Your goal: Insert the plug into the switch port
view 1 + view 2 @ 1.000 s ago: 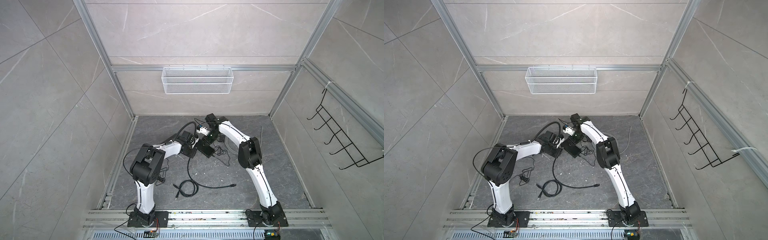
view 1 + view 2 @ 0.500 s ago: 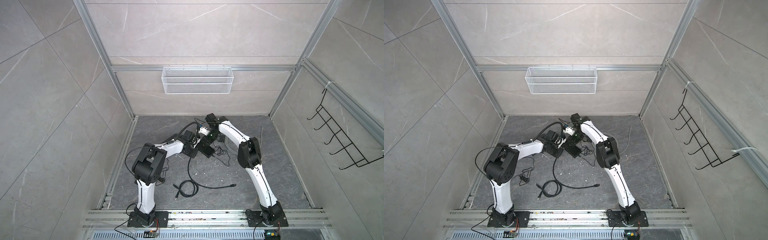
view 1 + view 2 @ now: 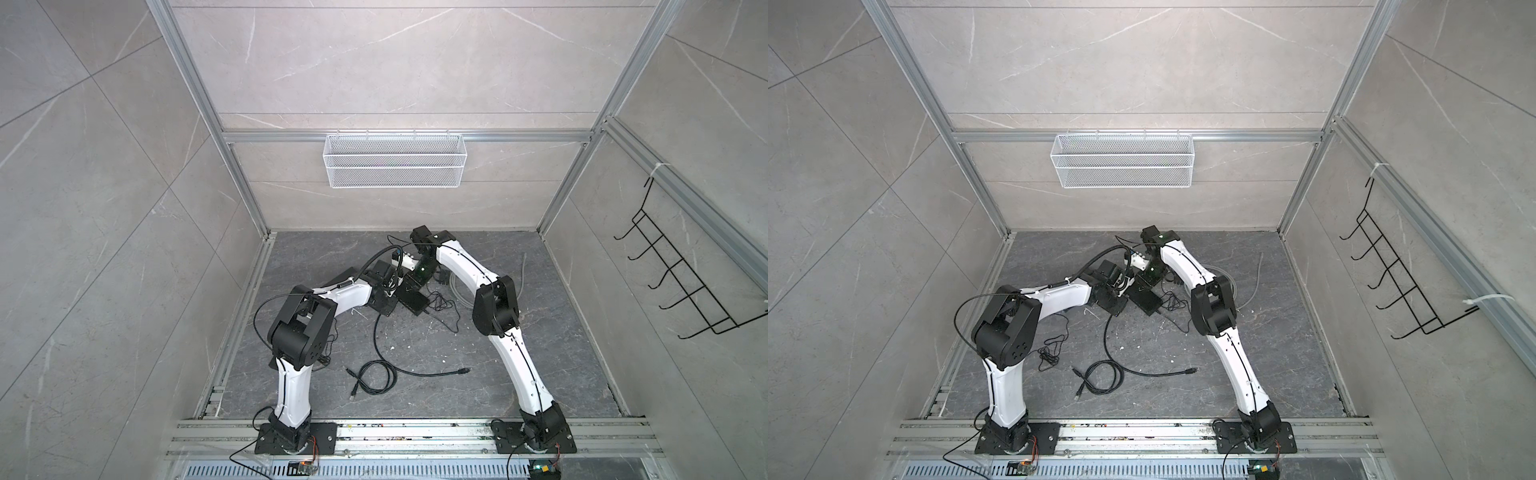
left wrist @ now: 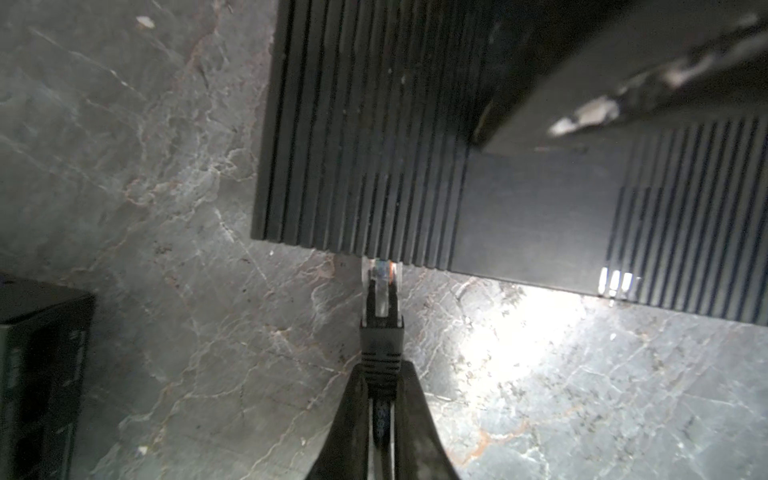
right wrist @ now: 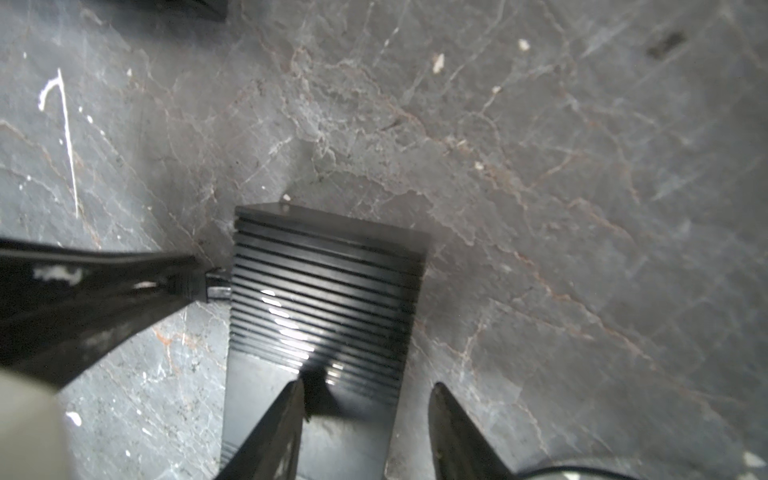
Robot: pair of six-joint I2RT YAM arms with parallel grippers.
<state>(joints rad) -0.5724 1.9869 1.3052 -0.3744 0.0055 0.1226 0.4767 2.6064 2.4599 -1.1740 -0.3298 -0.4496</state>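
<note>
Left wrist: plug (image 4: 381, 299) at switch (image 4: 374, 145) edge

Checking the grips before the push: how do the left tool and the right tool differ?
The left tool is shut on the plug, whose tip meets the switch edge; the right tool stands open, gripping nothing. The left tool points at the switch's side; the right tool sits over its top, one finger above the ribbed face, the other past its edge. Both are black and at the switch.
</note>
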